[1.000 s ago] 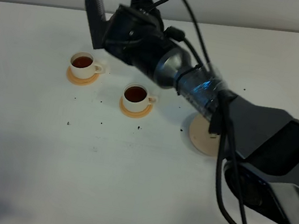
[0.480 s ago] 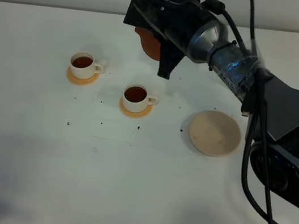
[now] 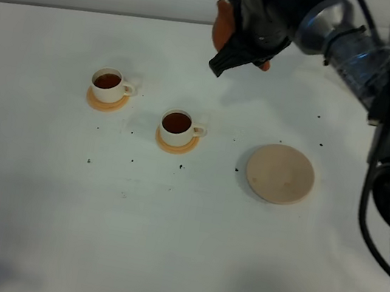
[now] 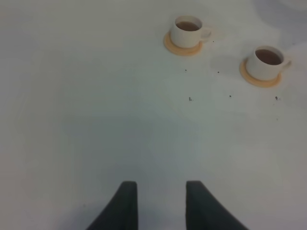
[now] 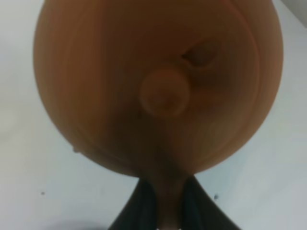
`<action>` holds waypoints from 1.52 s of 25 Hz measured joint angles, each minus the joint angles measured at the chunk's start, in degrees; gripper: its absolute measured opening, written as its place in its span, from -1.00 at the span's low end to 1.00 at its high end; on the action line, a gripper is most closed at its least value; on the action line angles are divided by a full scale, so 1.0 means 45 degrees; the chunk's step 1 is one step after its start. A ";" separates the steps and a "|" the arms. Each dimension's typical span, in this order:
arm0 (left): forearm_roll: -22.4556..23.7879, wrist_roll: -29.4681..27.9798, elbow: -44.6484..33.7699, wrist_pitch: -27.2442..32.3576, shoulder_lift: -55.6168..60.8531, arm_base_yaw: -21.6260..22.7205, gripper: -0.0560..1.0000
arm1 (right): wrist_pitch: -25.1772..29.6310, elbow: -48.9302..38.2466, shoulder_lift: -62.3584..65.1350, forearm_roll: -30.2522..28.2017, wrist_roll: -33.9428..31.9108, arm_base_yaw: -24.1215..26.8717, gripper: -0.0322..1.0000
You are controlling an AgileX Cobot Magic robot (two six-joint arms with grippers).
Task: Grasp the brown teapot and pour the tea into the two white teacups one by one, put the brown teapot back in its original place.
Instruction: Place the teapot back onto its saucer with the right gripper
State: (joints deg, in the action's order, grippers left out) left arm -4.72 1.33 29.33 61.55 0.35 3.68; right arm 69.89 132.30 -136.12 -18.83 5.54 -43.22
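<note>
Brown teapot [image 5: 158, 86] hangs, seemingly clamped, in the right gripper [image 5: 164, 199].

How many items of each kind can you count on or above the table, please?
white teacups: 2
orange coasters: 2
brown teapot: 1
beige saucer: 1
Total: 6

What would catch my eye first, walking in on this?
The right gripper holding a brown teapot up in the air above the far side of the table. Nearer, two white teacups of dark tea stand on orange coasters, with a bare beige saucer to their right.
</note>
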 joint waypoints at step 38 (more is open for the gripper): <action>0.0000 0.0000 0.0000 0.0000 0.0000 0.0000 -0.42 | 0.0012 -0.7899 0.4648 0.2267 -0.2187 0.0551 -0.77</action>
State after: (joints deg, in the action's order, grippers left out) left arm -4.72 1.33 29.33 61.55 0.35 3.68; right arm 69.94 96.75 -115.20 -8.63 -4.31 -40.74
